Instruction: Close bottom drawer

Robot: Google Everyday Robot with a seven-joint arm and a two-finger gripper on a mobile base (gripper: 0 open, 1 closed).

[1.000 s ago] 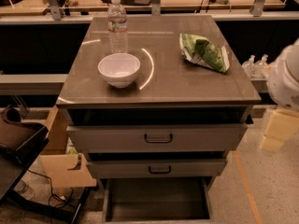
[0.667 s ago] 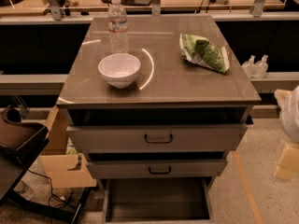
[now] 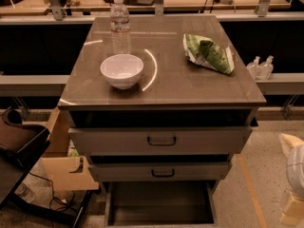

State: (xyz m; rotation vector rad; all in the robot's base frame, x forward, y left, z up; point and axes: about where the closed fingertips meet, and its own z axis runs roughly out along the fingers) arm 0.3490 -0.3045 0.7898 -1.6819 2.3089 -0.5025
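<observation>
The bottom drawer (image 3: 159,204) of the grey cabinet is pulled far out. Its dark rectangular tray shows at the bottom middle, and its front panel is cut off by the lower edge of the view. Above it, the middle drawer (image 3: 163,173) and the wide top drawer (image 3: 161,140) each stand slightly out, with small dark bar handles. My gripper (image 3: 291,209) shows only as a cream and white part at the lower right edge, to the right of the bottom drawer and apart from it.
On the cabinet top (image 3: 171,87) stand a water bottle (image 3: 120,26), a white bowl (image 3: 122,70) and a green chip bag (image 3: 208,53). A cardboard box (image 3: 66,171) and a dark seat (image 3: 19,141) are at the left. Two small bottles (image 3: 260,66) sit on the right rail.
My arm has moved down and to the right, from beside the cabinet's right top corner to the lower right edge of the view. The drawers have not moved.
</observation>
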